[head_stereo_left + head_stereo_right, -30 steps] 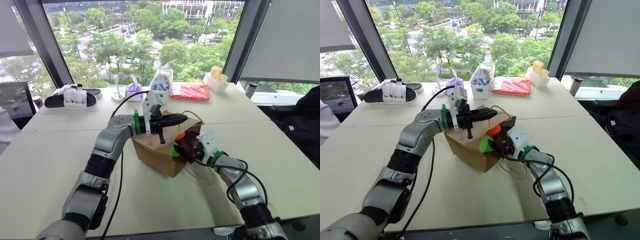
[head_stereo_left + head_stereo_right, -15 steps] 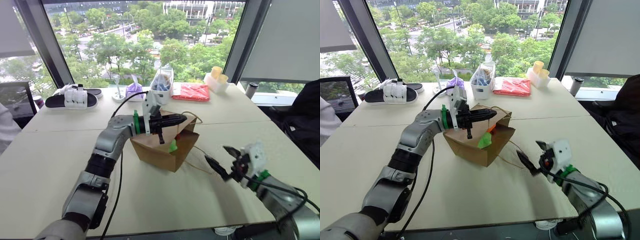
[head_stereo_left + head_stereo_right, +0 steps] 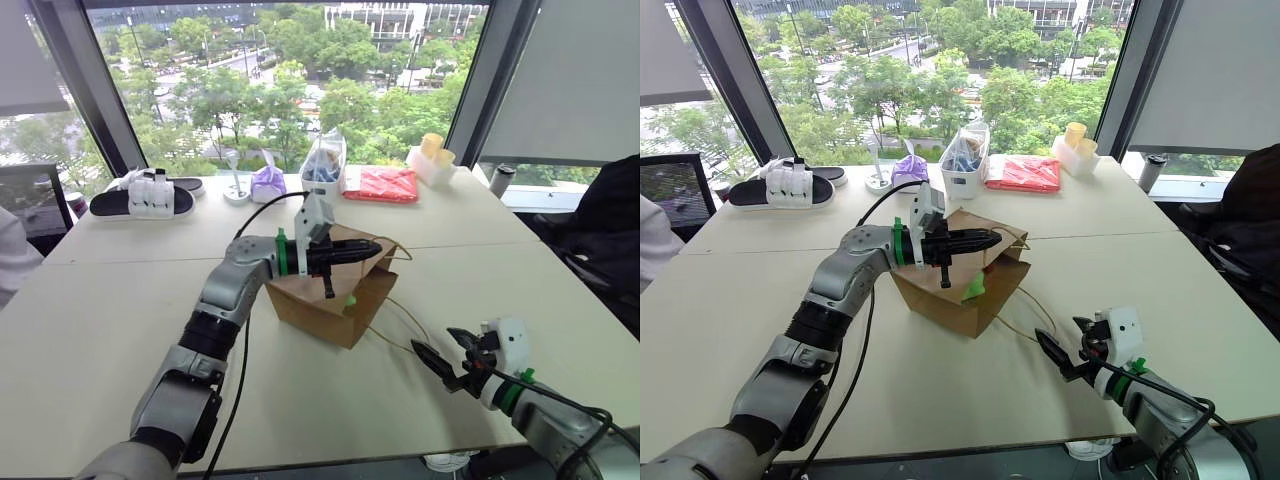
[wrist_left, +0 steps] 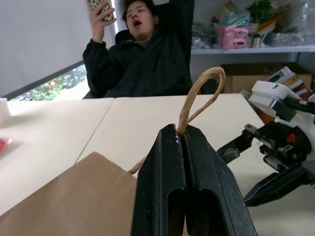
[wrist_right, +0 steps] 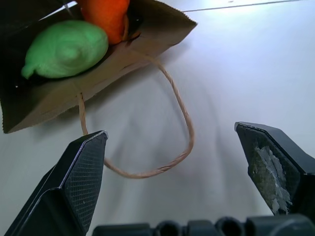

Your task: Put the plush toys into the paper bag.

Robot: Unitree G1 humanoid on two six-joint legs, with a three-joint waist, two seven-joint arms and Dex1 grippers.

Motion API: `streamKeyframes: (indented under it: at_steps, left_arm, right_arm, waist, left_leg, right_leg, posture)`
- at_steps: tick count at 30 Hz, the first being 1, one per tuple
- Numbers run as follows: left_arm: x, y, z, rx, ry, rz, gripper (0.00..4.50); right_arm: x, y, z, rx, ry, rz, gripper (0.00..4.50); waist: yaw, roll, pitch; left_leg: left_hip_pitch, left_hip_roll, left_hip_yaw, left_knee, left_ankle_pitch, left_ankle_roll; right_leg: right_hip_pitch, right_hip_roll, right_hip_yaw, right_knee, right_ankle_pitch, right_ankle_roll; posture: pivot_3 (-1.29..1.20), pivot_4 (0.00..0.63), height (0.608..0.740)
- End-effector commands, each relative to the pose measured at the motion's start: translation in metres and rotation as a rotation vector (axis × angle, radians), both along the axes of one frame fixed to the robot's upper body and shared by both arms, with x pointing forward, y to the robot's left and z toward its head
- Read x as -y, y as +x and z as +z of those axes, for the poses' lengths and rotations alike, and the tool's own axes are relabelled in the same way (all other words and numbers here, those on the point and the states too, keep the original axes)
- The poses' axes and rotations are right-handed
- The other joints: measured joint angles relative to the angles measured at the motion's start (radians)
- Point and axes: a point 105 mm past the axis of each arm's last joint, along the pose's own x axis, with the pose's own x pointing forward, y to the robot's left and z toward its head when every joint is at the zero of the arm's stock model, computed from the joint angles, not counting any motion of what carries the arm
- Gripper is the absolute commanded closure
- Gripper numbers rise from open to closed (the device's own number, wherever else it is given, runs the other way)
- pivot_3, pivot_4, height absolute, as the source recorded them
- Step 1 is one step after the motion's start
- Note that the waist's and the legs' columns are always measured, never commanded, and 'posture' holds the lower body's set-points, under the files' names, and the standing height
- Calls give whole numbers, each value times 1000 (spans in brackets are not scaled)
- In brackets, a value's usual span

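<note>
Wide windows over green trees back a big pale table [image 3: 120, 330], and the job sits at its middle.

Start at the left gripper [image 4: 183, 142]: its two black fingers are pressed tight together on the tan cord handle [image 4: 202, 93], which loops up out of the pinch. That grip holds up the top edge of the brown paper bag [image 3: 320, 310], which lies tipped on its side with its mouth toward the right arm. The right gripper [image 3: 1065, 352] hovers low over the table, well apart from the bag, jaws spread wide and holding nothing.

Inside the mouth, the right wrist view shows the green toy [image 5: 66, 48] lying on the lower wall with the orange toy [image 5: 104, 14] just behind it, touching it. A bit of green [image 3: 349, 299] peeks at the bag's lip in the head view. The second handle [image 5: 162, 123] trails loose on the table.

Both toys look to be in, so my judgement is that the step in hand is finishing cleanly. The green one sits close to the lip and could roll out if the bag drops flat. Better to raise the pinched handle slowly so the mouth turns upward and the toys slide toward the bottom, and keep the right gripper off the loose cord.
</note>
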Motion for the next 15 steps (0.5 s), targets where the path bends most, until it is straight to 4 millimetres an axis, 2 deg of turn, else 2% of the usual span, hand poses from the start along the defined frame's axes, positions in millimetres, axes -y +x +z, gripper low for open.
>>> streamKeyframes:
  at_steps: [1, 10, 13, 15]
  left_arm:
    - [0, -3, 16, 40, -36, -5, 4500]
    - [-10, -1, 29, 2, -92, 23, 4500]
    - [-10, -2, 29, 5, -92, 24, 4500]
    - [-10, -2, 29, 5, -94, 25, 4500]
  right_arm:
    - [-5, 6, -3, -13, 11, 2, 11]
    - [-8, 16, -19, -129, 85, -13, 11]
    - [-8, 21, -23, -158, 105, -38, 867]
    - [-11, 20, -23, -172, 111, -21, 1692]
  waist:
    - [0, 0, 0]
    - [0, 0, 0]
    - [-2, 0, 0]
    - [-1, 0, 0]
  left_leg:
    - [0, 0, 0, 0, 0, 0]
    - [0, 0, 0, 0, 0, 0]
    - [0, 0, 0, 0, 0, 0]
    - [0, 0, 0, 0, 0, 0]
  right_leg:
    - [0, 0, 0, 0, 0, 0]
    - [0, 0, 0, 0, 0, 0]
    - [0, 0, 0, 0, 0, 0]
    - [0, 0, 0, 0, 0, 0]
  posture:
    - [0, 150, 740]
    - [0, 150, 740]
    - [0, 150, 740]
    - [0, 150, 740]
